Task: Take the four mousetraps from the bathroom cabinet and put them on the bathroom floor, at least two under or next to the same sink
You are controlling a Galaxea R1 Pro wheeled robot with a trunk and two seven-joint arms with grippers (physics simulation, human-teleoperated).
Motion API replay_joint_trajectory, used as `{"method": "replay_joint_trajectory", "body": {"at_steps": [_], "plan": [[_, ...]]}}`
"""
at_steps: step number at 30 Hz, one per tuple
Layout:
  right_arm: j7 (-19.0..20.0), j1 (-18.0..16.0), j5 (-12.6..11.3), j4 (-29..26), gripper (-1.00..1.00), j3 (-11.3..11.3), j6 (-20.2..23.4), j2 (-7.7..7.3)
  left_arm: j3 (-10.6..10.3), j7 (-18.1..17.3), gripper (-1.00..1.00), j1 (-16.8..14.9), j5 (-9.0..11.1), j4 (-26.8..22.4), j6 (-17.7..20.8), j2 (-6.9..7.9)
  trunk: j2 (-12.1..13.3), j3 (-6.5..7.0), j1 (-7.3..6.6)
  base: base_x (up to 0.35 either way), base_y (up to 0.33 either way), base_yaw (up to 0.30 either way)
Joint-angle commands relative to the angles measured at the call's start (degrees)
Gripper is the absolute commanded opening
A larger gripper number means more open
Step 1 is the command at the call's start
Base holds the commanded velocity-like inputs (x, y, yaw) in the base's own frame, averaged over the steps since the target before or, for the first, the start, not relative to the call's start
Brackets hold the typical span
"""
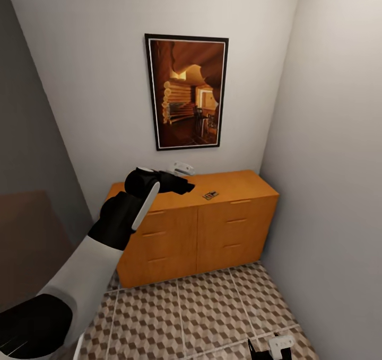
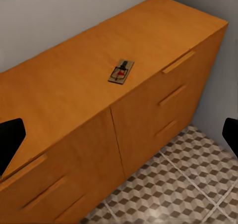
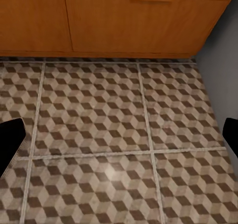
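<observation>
Nearest me, my right pincer (image 1: 271, 348) hangs low over the cube-patterned brown, beige and cream tiled floor (image 3: 119, 135), its dark fingertips (image 3: 10, 140) set wide apart at the edges of its wrist view with nothing between them, idle for this step. My left arm is raised and stretched forward, forearm sloping up from the shoulder, so that my left pincer (image 1: 178, 182) hovers above the near-left part of the low orange-brown wooden cabinet (image 1: 233, 233); its fingers (image 2: 11, 135) also stand spread and empty. On the cabinet top, further along toward the right and well apart from my left pincer, lies a small flat tan wooden mousetrap (image 2: 121, 71) with dark wire and a red mark, clear of every edge. I judge the job now is to reach it: I should carry my left pincer across above the top, line the fingers up across the board's narrow sides, then come straight down and close on the wood, not the wire, without nudging it. Beyond, a framed picture of a log cabin interior (image 1: 187, 92) hangs on the white wall.
</observation>
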Motion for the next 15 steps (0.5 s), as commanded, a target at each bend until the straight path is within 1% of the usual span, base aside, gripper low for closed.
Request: {"method": "replay_joint_trajectory", "body": {"at_steps": [1,5,9,15], "plan": [[-0.1,0.0,-0.6,0.0,1.0,0.5,-0.2,0.01,0.0,0.3,1.0,-0.1,0.5,0.3,0.3,0.0,-0.1,-0.13,0.06,0.254,0.186,0.0],[-0.1,0.0,-0.6,0.0,1.0,0.5,-0.1,0.01,-0.8,0.2,1.0,-0.1,0.5,2.0,0.2,-0.02,-0.1,-0.13,0.06,0.254,0.16,0.0],[-0.1,0.0,-0.6,0.0,1.0,0.5,-0.1,-0.01,-2.2,-0.1,1.0,-0.1,0.5,3.5,0.2,-0.02,-0.1,-0.13,0.06,0.253,0.134,0.0],[-0.1,0.0,-0.6,0.0,1.0,0.5,-0.1,-0.03,-3.9,-2.2,1.0,-0.1,0.5,5.6,0.1,-0.15,-0.1,-0.13,0.06,0.213,0.056,0.0]]}}
